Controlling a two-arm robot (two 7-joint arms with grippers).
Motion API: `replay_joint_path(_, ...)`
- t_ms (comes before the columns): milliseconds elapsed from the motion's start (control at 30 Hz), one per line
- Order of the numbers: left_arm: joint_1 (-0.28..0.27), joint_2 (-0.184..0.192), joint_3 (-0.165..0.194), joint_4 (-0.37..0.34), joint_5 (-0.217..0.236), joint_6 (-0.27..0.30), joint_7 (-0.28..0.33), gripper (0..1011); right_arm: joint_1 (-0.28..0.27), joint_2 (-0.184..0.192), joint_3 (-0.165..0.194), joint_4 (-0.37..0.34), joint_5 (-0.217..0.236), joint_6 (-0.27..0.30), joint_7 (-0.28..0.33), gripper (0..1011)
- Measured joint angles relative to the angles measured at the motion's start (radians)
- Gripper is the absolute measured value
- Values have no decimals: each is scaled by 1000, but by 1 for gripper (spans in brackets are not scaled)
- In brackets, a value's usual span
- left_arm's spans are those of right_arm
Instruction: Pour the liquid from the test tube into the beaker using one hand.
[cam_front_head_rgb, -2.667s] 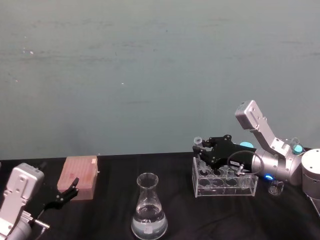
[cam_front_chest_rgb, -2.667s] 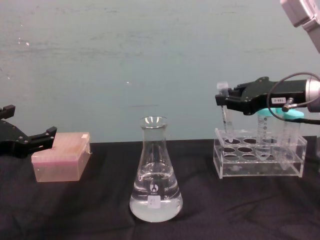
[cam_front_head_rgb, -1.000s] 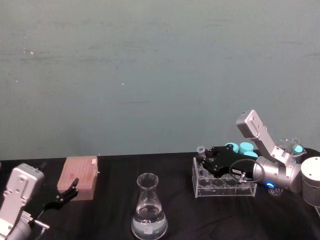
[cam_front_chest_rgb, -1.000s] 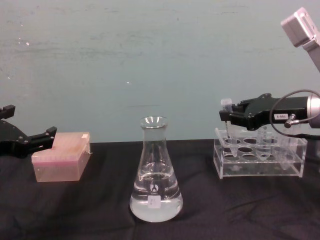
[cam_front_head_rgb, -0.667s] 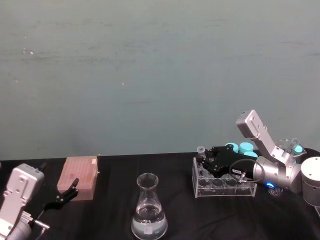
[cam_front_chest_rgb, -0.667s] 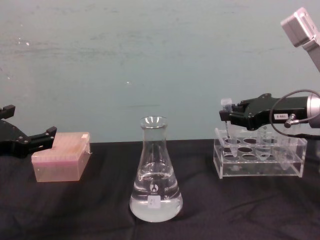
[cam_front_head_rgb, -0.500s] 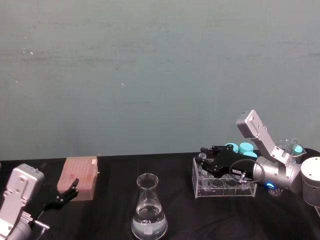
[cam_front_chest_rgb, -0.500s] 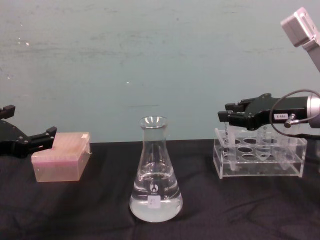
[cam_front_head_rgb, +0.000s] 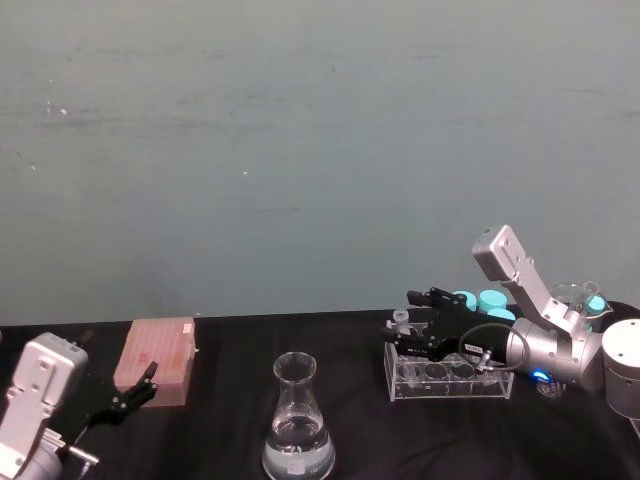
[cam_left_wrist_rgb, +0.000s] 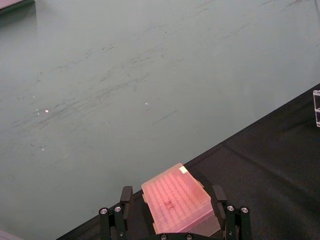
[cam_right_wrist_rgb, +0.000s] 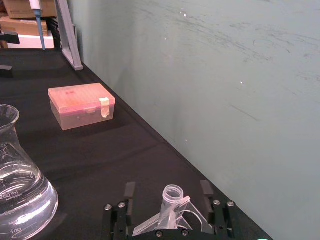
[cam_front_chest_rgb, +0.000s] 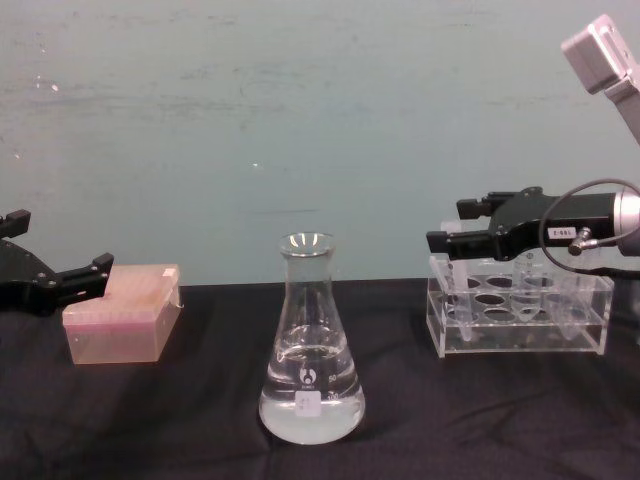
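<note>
The right gripper (cam_front_chest_rgb: 452, 236) hangs over the left end of the clear tube rack (cam_front_chest_rgb: 518, 318) at the right of the bench (cam_front_chest_rgb: 200, 420), black on its silver-grey arm; its fingers (cam_front_chest_rgb: 447, 241) are spread apart, gripping nothing. The test tube (cam_right_wrist_rgb: 172, 202) stands in the rack's leftmost hole, upright or nearly so, its open plain rim rising between the two fingers; in the right wrist view a clear gap shows on either side of the rim, so the fingers flank the tube without touching it. In the head view the tube's rim (cam_front_head_rgb: 400, 317) shows just at the gripper's tips (cam_front_head_rgb: 415, 313), at the rack's left corner (cam_front_head_rgb: 395, 362); whether the tube holds any liquid cannot be told.

The beaker (cam_front_chest_rgb: 311, 345) stands upright on the black bench well to the left of the rack, near the middle of the chest view; clear liquid (cam_front_chest_rgb: 311, 415) fills its wide base to a low level, and a small white label sits on the front of that base. Its flared mouth is open and nothing is over it; it stands well apart from the right gripper.

Turquoise-capped tubes (cam_front_head_rgb: 490, 299) stand at the far side of the rack behind the gripper.

The left gripper (cam_front_chest_rgb: 45, 283) is parked at the left edge of the bench, just beside a pink tip box (cam_front_chest_rgb: 123, 312); its fingers (cam_left_wrist_rgb: 126, 195) stand apart, holding nothing, with the box seen between them farther off in the left wrist view.
</note>
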Motion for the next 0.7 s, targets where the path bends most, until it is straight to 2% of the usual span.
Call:
replay_joint_path(33,0,0,0,0,0,0,0,1000,0,0,0,0,0,0,0,838)
replay_joint_path(300,0,0,0,0,0,0,0,1000,0,0,0,0,0,0,0,1003)
replay_joint_path(700,0,0,0,0,0,0,0,1000,0,0,0,0,0,0,0,1003)
